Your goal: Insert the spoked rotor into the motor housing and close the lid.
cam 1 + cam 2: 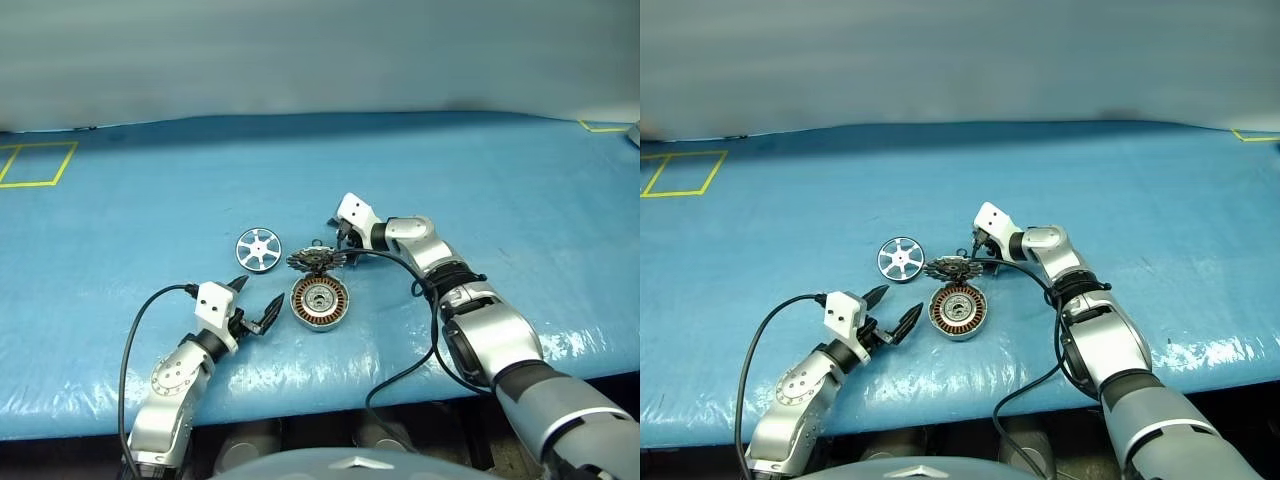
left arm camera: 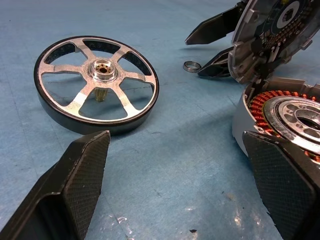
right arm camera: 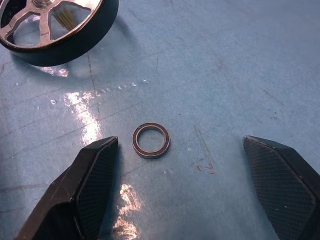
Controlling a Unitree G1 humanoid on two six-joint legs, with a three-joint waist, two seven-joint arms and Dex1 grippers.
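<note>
Two open hands (image 1: 250, 305) (image 3: 182, 187), wide bare table (image 1: 500, 180) beyond.

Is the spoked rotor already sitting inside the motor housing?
No, the spoked rotor lies flat on the blue table, apart from the motor housing, whose copper windings are uncovered.

Both head eyes look forward and down over the blue worktop (image 1: 480, 180), sharing the whole scene. The left wrist camera sits low and close, facing the spoked rotor (image 2: 96, 82) and motor housing (image 2: 292, 112). The right wrist camera looks closely down at a small ring (image 3: 151, 140), the rotor's rim at its edge.
</note>
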